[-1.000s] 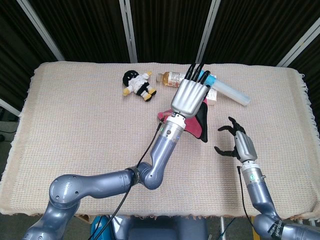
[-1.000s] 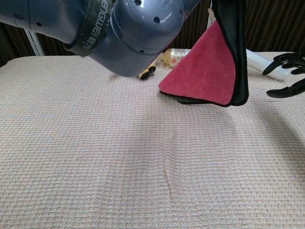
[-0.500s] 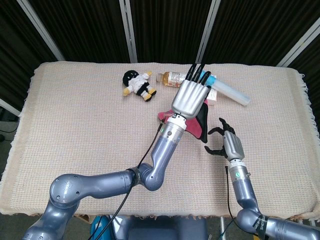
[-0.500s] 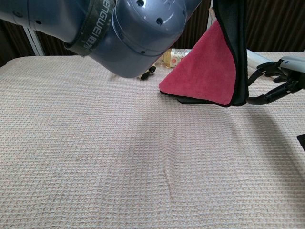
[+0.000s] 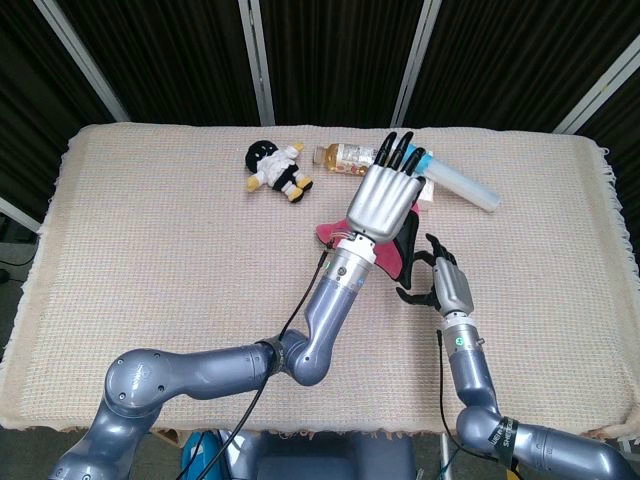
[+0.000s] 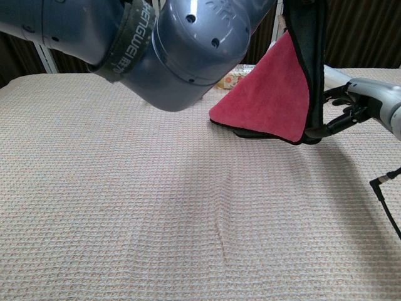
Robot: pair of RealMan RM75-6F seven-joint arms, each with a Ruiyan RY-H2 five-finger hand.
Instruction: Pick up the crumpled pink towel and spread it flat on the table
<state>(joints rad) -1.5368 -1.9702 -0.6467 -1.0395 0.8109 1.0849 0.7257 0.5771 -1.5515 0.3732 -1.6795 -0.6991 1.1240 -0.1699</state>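
Observation:
The pink towel point(image 6: 274, 94), trimmed in black, hangs folded from my left hand point(image 5: 384, 197), which holds its top above the table; its lower corner touches the cloth. In the head view only parts of the towel point(image 5: 388, 258) show under that hand. In the chest view my left forearm point(image 6: 182, 44) fills the upper middle, and the hand itself is cut off at the top. My right hand point(image 5: 437, 278) is just right of the towel with its fingers spread. Its fingertips point(image 6: 331, 128) touch the towel's black lower right edge without closing on it.
A beige woven cloth point(image 5: 150, 230) covers the table. Along the back lie a black and white plush doll point(image 5: 276, 168), a small bottle point(image 5: 345, 155) and a clear tube with a blue end point(image 5: 462, 182). A white box point(image 5: 427, 196) sits behind the left hand.
My right hand has moved left from open table to the towel's right edge, where its fingertips now touch. The left hand has tilted slightly and still holds the towel up.

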